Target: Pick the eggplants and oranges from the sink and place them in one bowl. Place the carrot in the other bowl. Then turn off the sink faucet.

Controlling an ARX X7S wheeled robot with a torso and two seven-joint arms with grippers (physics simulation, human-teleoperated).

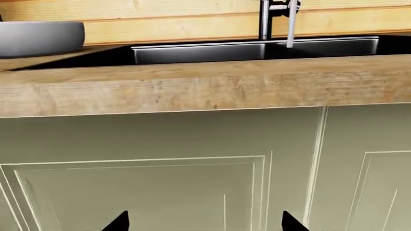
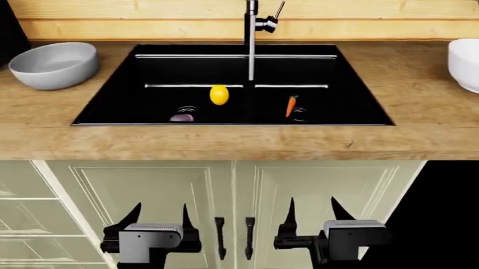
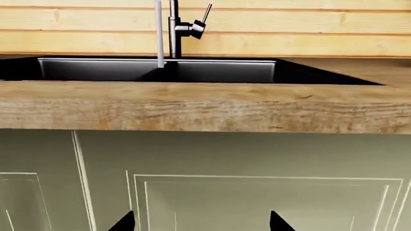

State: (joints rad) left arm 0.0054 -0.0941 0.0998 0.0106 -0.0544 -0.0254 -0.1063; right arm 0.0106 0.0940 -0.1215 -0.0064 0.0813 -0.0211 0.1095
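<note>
The black sink (image 2: 112, 109) holds a yellow-orange orange (image 2: 219, 94), a dark-purple eggplant (image 2: 182, 117) by the left drain and a carrot (image 2: 291, 105) in the right basin. The faucet (image 2: 252, 33) stands at the back with water running from its spout. A grey bowl (image 2: 54, 64) sits on the counter to the left, a white bowl (image 2: 465, 63) at the right edge. My left gripper (image 2: 159, 216) and right gripper (image 2: 313, 212) hang open and empty below the counter, in front of the cabinet doors.
The wooden counter edge (image 2: 239, 145) lies beyond both grippers. Two dark door handles (image 2: 233, 237) sit between the grippers on the pale green cabinet. A stack of closed drawers lies at the lower left. A wooden wall runs behind the sink.
</note>
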